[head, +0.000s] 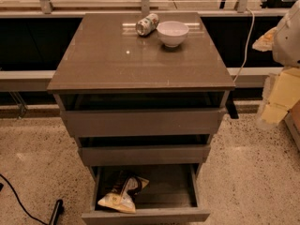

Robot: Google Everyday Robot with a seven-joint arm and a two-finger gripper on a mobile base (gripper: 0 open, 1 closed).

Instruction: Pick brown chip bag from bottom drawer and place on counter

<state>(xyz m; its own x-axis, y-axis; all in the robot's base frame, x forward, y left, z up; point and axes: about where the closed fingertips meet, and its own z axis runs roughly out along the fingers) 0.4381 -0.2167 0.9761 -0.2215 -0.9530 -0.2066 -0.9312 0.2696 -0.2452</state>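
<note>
The brown chip bag (pixel 121 192) lies crumpled in the left half of the open bottom drawer (pixel 145 214), its pale yellow bottom towards the front. The drawer is pulled out and the two drawers above it are only slightly out. The counter (pixel 112 55) is the glossy grey-brown top of the cabinet. The open gripper is partly in view. Only a white rounded part of the arm (pixel 287 36) and the pale yellowish fingers (pixel 281 97) below it show at the right edge, level with the counter and well apart from the bag.
A white bowl (pixel 172 33) and a small printed can (pixel 146 24) on its side sit at the back of the counter. A black cable and a dark object (pixel 56 212) lie on the speckled floor at the lower left. A rail and a dark wall run behind the cabinet.
</note>
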